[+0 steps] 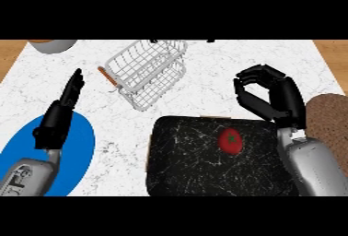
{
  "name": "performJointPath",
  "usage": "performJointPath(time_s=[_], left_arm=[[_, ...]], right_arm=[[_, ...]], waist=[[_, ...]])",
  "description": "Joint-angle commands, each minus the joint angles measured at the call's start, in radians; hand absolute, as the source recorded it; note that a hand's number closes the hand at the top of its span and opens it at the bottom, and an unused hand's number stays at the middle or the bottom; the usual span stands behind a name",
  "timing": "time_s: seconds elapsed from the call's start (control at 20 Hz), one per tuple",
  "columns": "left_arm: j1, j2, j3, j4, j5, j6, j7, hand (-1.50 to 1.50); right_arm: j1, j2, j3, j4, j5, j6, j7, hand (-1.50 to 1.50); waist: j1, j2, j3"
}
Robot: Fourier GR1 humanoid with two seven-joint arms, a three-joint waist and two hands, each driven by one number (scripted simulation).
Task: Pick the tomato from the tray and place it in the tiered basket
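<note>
A red tomato (230, 140) lies on the black speckled tray (190, 161) near its upper right part. The white wire tiered basket (148, 71) stands on the counter beyond the tray, to the upper left of the tomato. My right hand (272, 94) hovers above the tray's far right corner, up and to the right of the tomato, fingers and thumb curved around an empty gap and touching nothing. My left hand (62, 108) is at the left, fingers straight and pointing away, over the blue plate's edge.
A blue plate (75, 152) lies at the left under my left forearm. A brown rounded object (329, 120) sits at the right edge. A light bowl (51, 44) shows at the top left corner. An orange handle is on the basket's left side.
</note>
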Motion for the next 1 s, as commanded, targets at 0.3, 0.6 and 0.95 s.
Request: performJointPath(time_s=[0.3, 0.6, 0.95], left_arm=[[0.077, 0.057, -0.071, -0.194, -0.106, -0.025, 0.096, 0.00], [0.093, 0.057, -0.077, -0.159, -0.116, -0.021, 0.062, 0.00], [0.082, 0.054, -0.070, -0.146, -0.125, -0.018, 0.067, 0.00]], right_arm=[[-0.012, 0.044, 0.147, -0.170, 0.387, -0.276, 0.390, -1.50], [-0.051, -0.111, 0.275, -0.084, 0.464, 0.035, 0.765, -1.50], [-0.233, -0.173, 0.344, -0.172, 0.456, 0.374, 1.212, -1.50]], waist=[[0.011, -0.002, 0.005], [0.002, -0.016, -0.004], [-0.003, -0.013, -0.003]])
